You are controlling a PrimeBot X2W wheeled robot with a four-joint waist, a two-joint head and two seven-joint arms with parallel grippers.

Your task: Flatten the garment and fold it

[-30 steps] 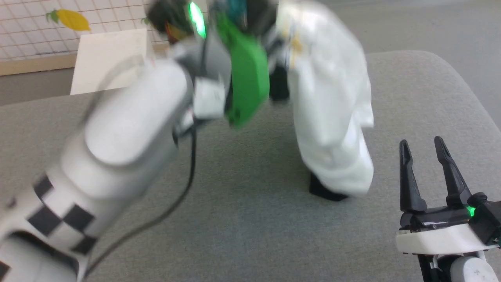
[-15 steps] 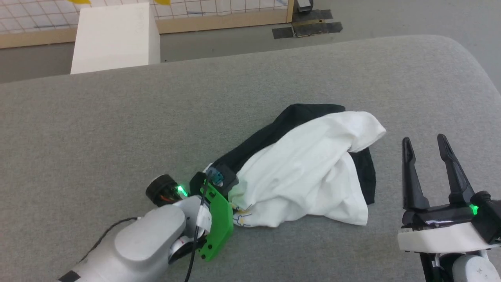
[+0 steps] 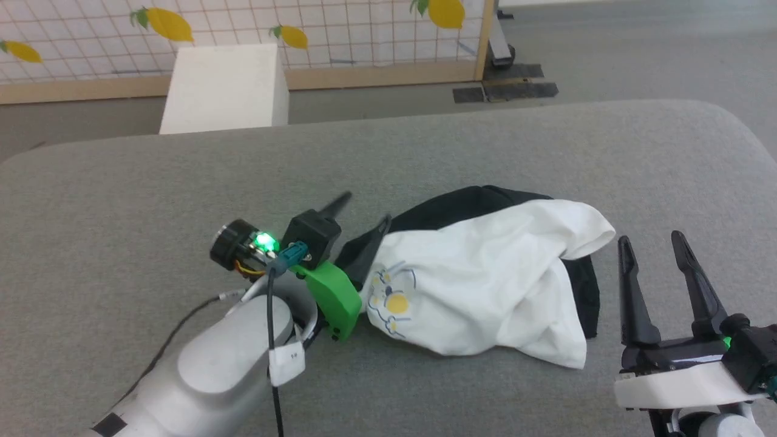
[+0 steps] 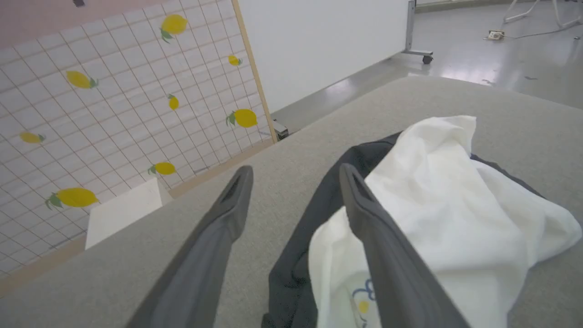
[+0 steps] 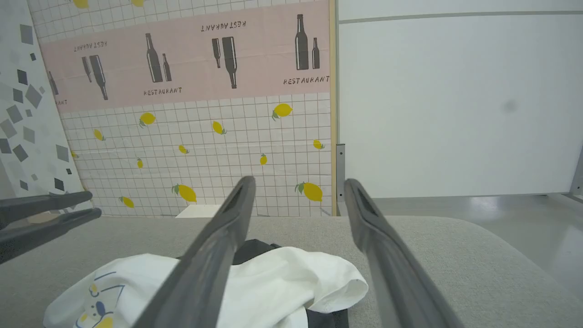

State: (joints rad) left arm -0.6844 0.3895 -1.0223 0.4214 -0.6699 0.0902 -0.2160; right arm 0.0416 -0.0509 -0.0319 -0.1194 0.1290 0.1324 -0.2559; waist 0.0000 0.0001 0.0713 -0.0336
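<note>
1. The garment [image 3: 485, 285] lies crumpled in a heap on the grey padded table [image 3: 182, 182], right of centre in the head view. White cloth is on top, black cloth shows along its far and right edges, and the small yellow-and-blue print [image 3: 391, 300] faces up at its left end.
2. The left gripper [image 3: 367, 207] sits at that left end with its jaws spread wide and nothing held between them. One finger reaches over the black edge of the cloth and the other over bare table. Whether the nearer finger touches the fabric cannot be told.
3. The left forearm enters from the lower left and lies low over the table, angled up and to the right. A green bracket [image 3: 331, 297] sits at the wrist and a dark cable [image 3: 273, 364] hangs across it.
4. The right gripper [image 3: 651, 238] stands at the lower right, fingers pointing away from the robot. Its jaws are fully apart and empty, near the garment's right edge but clear of it.
5. Beyond the table stand a white box [image 3: 224, 85] and a lemon-print grid panel [image 3: 364, 30].
</note>
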